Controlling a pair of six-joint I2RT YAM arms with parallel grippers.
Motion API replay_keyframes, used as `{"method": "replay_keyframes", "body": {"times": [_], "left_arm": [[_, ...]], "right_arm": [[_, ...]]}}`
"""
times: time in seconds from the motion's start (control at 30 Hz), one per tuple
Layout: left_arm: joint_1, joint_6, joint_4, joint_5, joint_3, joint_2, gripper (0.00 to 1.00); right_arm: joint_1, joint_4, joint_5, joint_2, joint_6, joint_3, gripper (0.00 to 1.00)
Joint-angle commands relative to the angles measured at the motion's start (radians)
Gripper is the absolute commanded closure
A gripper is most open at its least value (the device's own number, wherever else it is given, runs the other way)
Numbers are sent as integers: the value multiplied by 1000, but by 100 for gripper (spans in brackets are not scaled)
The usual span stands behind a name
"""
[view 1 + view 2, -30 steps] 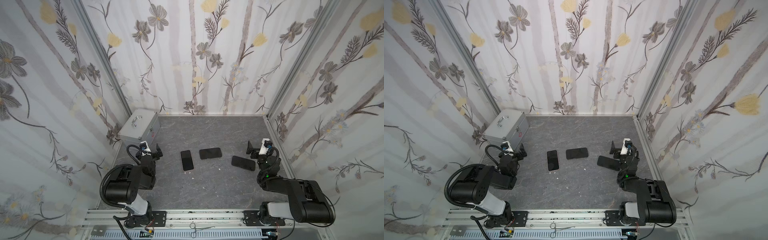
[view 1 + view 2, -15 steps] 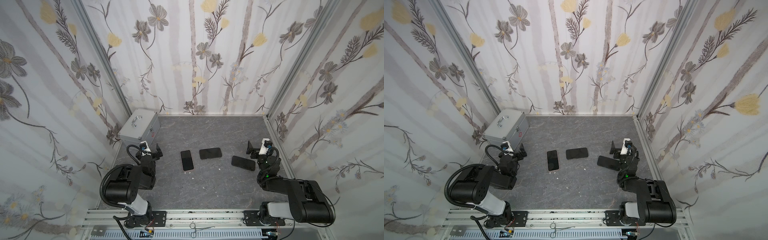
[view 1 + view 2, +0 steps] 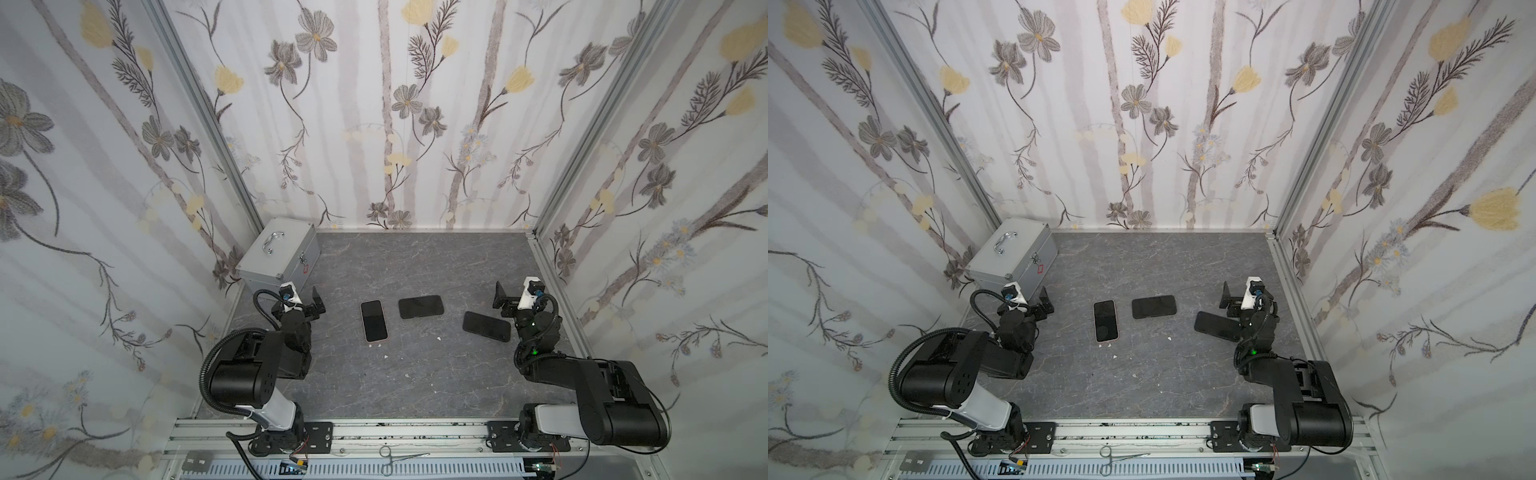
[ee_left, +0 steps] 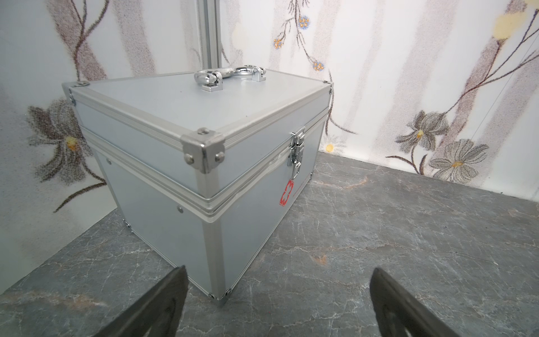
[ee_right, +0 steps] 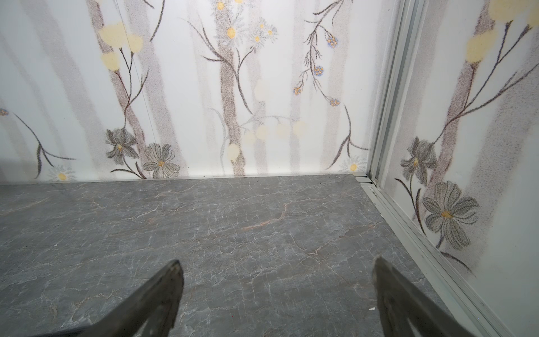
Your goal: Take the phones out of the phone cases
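Three phones lie face up on the grey table in both top views. The left phone (image 3: 373, 320) (image 3: 1105, 321) has a pale pink case rim around its dark screen. A black phone (image 3: 420, 306) lies crosswise in the middle, and another black phone (image 3: 486, 326) lies at the right, just in front of my right gripper. My left gripper (image 3: 308, 308) (image 4: 277, 291) stands open and empty near the silver box, left of the phones. The right gripper (image 3: 509, 301) (image 5: 277, 286) is open and empty over bare table. Only the right wrist view shows a phone, a dark sliver at its bottom left edge.
A closed silver metal box (image 3: 280, 255) (image 4: 189, 163) with a handle stands at the back left, close ahead of my left gripper. Flowered walls enclose the table on three sides. Small white crumbs (image 3: 385, 356) dot the table. Forceps (image 3: 399, 457) lie on the front rail.
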Motion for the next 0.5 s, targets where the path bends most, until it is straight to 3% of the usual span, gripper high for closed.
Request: {"method": "replay_keyframes", "body": {"times": [0.0, 0.13, 0.2, 0.3, 0.47], "left_arm": [[-11, 32, 48, 23, -2, -1, 0], [-37, 55, 126, -6, -60, -44, 0], [-97, 104, 122, -106, -82, -128, 0], [-205, 182, 83, -266, -94, -269, 0], [-330, 154, -118, -451, -47, -491, 0]], "right_arm": [[2, 45, -14, 2, -10, 1, 0], [28, 95, -3, -28, -42, -41, 0], [53, 74, 43, -82, -57, -56, 0], [88, -84, 74, -194, -74, -34, 0], [117, -371, 80, -323, -10, 82, 0]]}}
